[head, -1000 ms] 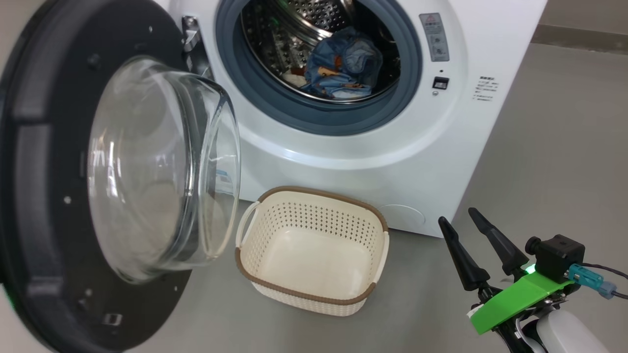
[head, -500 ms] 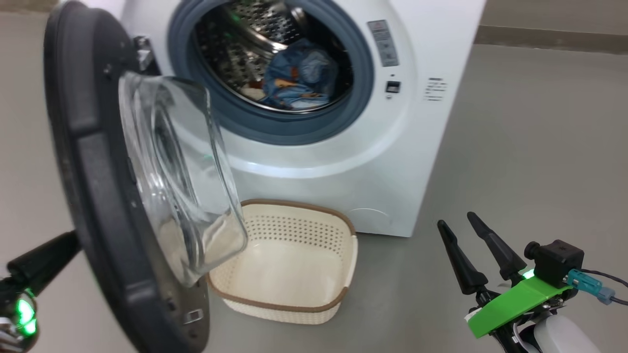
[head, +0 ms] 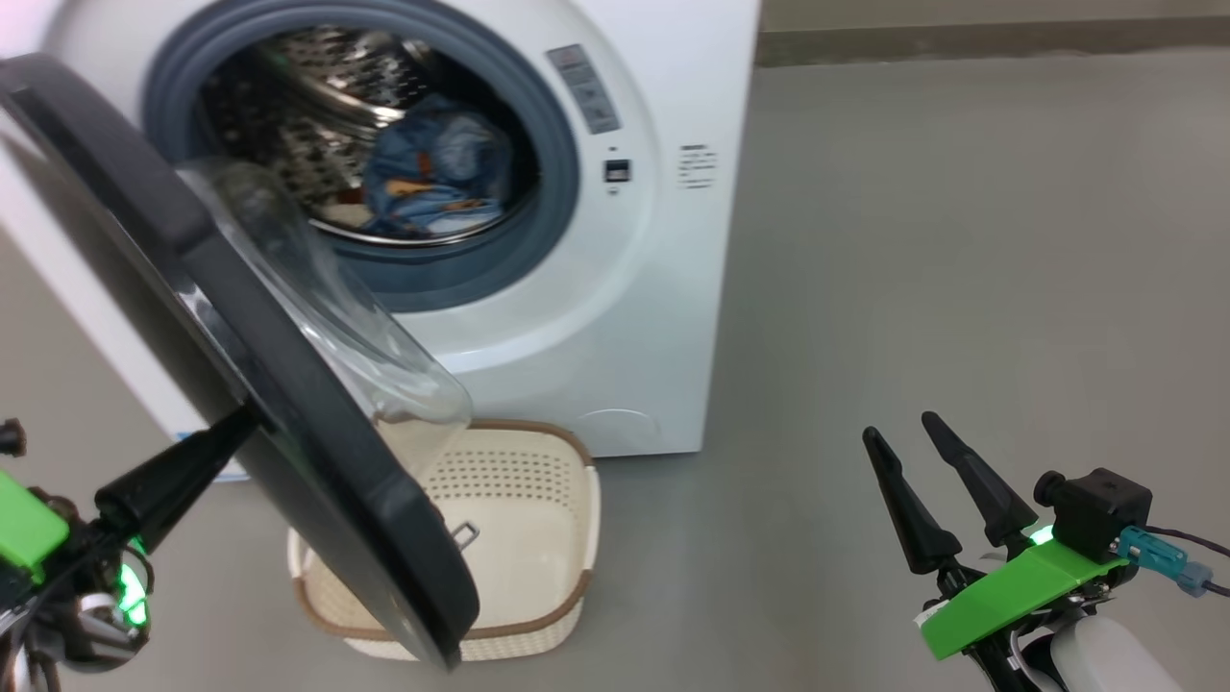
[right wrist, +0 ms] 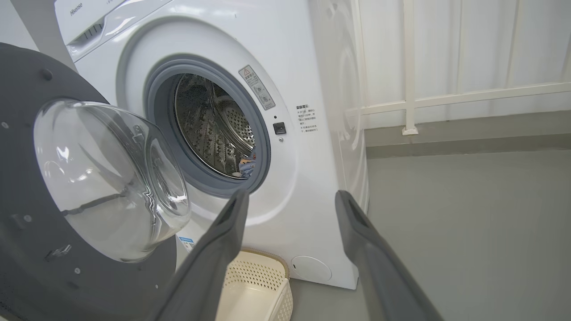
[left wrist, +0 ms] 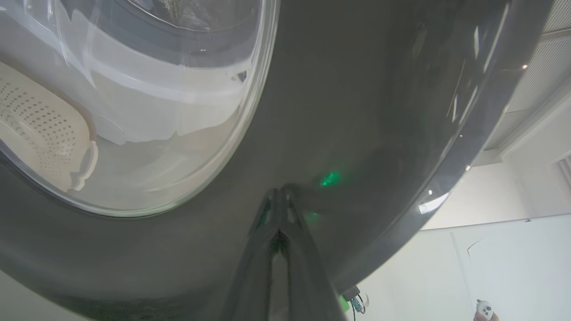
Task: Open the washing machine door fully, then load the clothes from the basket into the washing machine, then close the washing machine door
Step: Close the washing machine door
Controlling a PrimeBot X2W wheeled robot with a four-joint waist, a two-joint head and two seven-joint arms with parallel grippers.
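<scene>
The white washing machine (head: 615, 336) stands open, with the blue printed clothes (head: 432, 178) lying in its steel drum. The black washing machine door (head: 317, 442) hangs half swung, its glass bowl facing the drum. My left gripper (head: 235, 425) is shut, with its tips pressed on the door's glossy outer face (left wrist: 334, 111). The cream basket (head: 519, 471) sits on the floor under the door and looks empty. My right gripper (head: 908, 437) is open at the lower right, holding nothing. In the right wrist view its fingers (right wrist: 223, 232) frame the machine (right wrist: 321, 178), door (right wrist: 18, 111) and basket (right wrist: 263, 276).
Grey floor (head: 961, 240) spreads wide to the right of the machine. A white railing (right wrist: 408, 67) and a low kerb run behind it. The basket stands close to the machine's front, inside the door's swing path.
The head view has turned, shifting the scene left. The door has swung from wide open to about half shut, and my left gripper has come into view against its outer face. The right arm stays put.
</scene>
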